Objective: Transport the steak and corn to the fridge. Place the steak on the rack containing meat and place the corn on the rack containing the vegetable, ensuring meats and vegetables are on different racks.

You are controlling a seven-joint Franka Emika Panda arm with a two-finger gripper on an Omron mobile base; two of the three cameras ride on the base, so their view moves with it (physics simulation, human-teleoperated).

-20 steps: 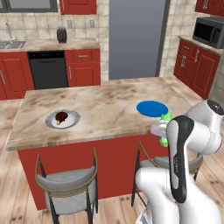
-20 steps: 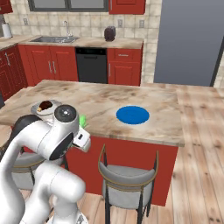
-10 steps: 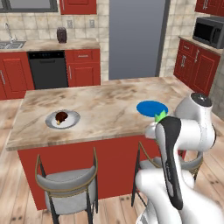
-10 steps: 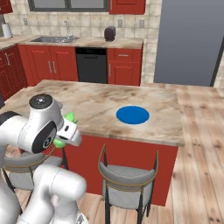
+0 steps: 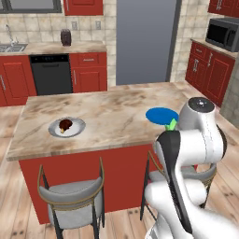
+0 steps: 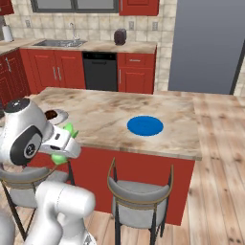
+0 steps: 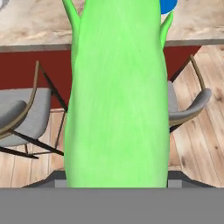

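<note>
fridge (image 5: 144, 42): one, far beyond the bench (image 5: 112, 116), doors closed. carry level and swing clear of the two stools (image 5: 72, 200). one blue plate (image 5: 161, 115) near the right edge. one corn (image 7: 118, 96), clamped in the claw (image 6: 64, 143). one steak (image 5: 66, 124), left side, on its plate.

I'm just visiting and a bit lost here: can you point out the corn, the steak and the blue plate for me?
corn (image 7: 117, 96), hand view, middle of the green husk.
steak (image 5: 66, 124), left base view, top of the dark lump on its grey plate.
blue plate (image 6: 145, 125), right base view, centre of the flat disc.
</note>
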